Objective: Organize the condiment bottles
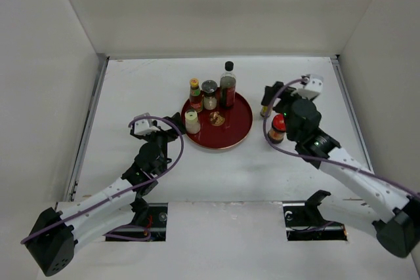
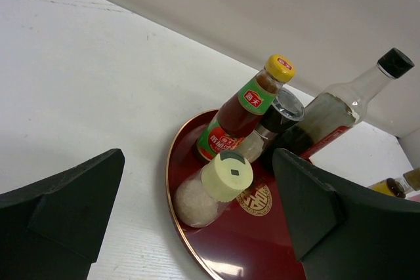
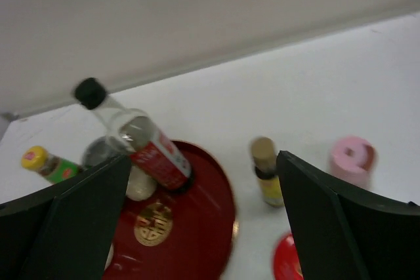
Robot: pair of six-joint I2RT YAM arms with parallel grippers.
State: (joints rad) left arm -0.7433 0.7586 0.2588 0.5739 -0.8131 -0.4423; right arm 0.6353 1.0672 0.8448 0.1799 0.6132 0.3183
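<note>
**Filling the tray: four on, three to go**

Top view: I count four on the red tray (image 1: pixel 244 129): tall dark bottle (image 1: pixel 228 84), grey-capped jar (image 1: pixel 209 94), red sauce (image 1: pixel 195 94), cream bottle (image 1: pixel 192 121).

Left wrist: my left gripper (image 2: pixel 197 175) gapes empty before them.

Right wrist: right gripper (image 3: pixel 203 162) spread, holding nothing. Yellow-labelled bottle (image 3: pixel 265 172), pink-capped jar (image 3: pixel 352 159) and red-lidded jar (image 3: pixel 287 263) stand off the tray. I reckon we're just past halfway.

tray (image 1: pixel 237 128) front-right: bare | tray back-left: four bottles (image 1: pixel 209 94) crowded | table (image 1: pixel 131 90) left: open
</note>
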